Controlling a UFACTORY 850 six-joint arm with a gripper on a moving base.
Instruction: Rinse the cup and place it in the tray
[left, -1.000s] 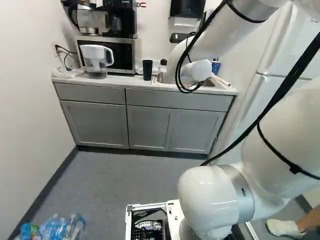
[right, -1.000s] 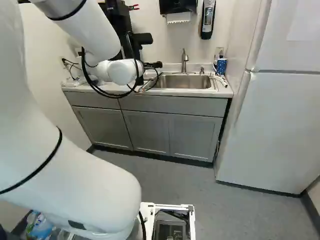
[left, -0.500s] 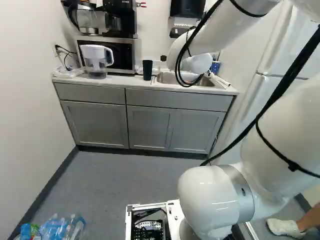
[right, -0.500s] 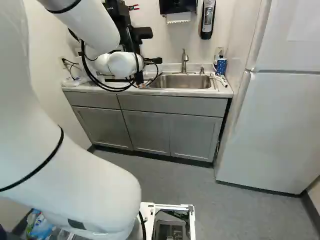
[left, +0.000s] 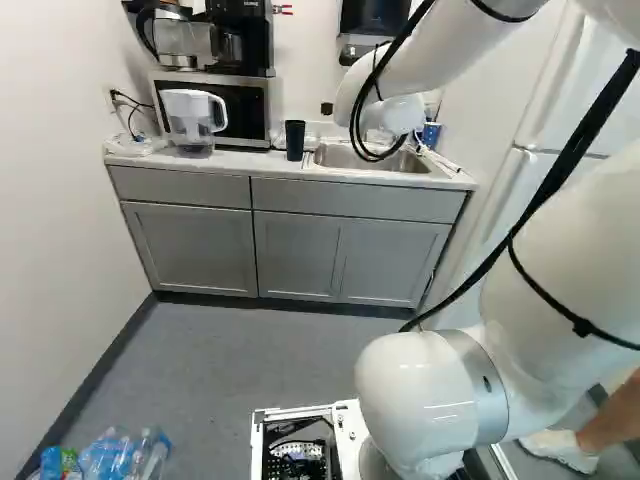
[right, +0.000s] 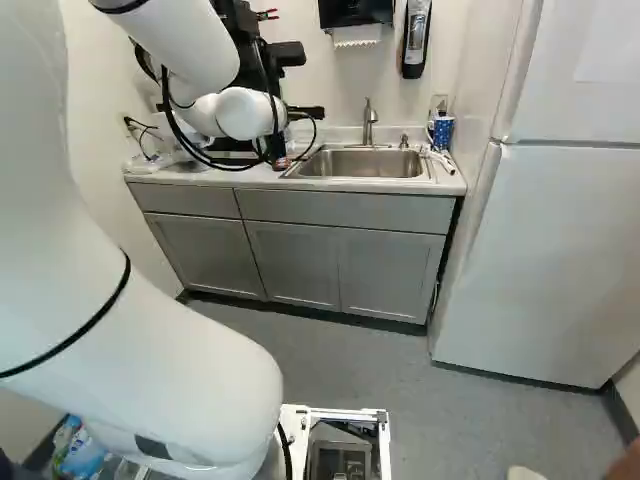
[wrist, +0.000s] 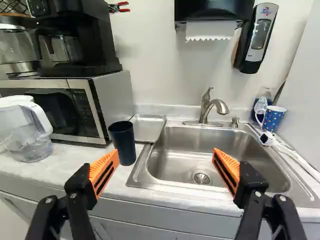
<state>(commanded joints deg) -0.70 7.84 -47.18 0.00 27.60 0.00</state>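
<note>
Standing upright on the desk (wrist: 60, 167), the dark cup (wrist: 122, 145) is at 10 to 11 o'clock from your jaws, taking 12 as straight ahead. Your jaws are released, spread wide, their orange pads (wrist: 102, 172) apart; you cannot tell how far the cup lies beyond the pad tip at 9. On the cup's 3 o'clock side you have the sink (wrist: 172, 150), its raised rim near; a strip of desk runs from the cup's base to the front edge. The shallow metal tray (wrist: 148, 129) lies just behind the cup, at 11 to 12. Watch the microwave's (wrist: 107, 95) corner at 10 and the faucet (wrist: 205, 107) at 1.
</note>
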